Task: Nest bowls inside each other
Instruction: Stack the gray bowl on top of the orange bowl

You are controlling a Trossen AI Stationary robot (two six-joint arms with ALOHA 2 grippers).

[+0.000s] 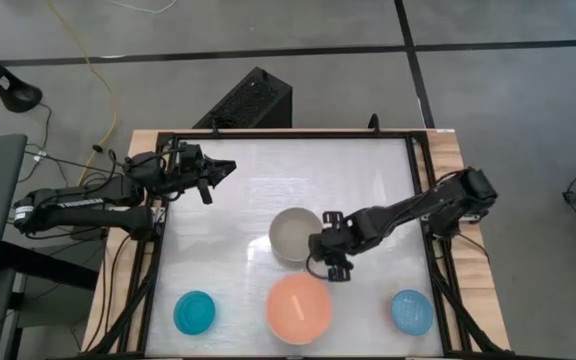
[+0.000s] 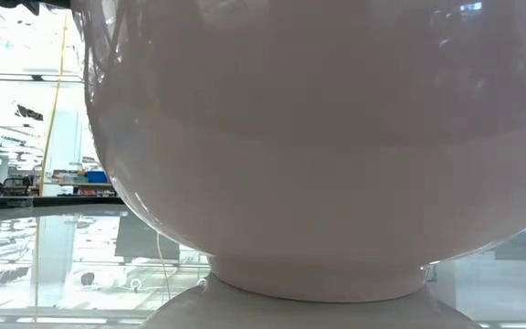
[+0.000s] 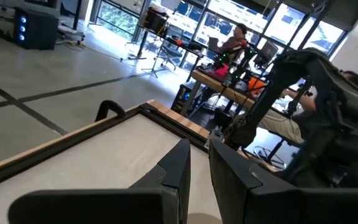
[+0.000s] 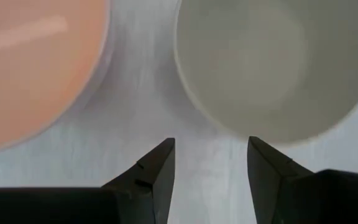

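Note:
A grey-beige bowl stands upright on its base at the table's middle. Nearer the front edge stands a pink bowl, which fills the low view. A teal-blue bowl sits at the front left and a light blue bowl at the front right. My right gripper is open and points down over bare table, just right of the grey-beige bowl's rim and behind the pink bowl. My left gripper hovers shut at the far left, holding nothing.
The table top is pale and glossy inside a dark frame. A black box stands on the floor behind the far edge. Bare table lies across the whole far half.

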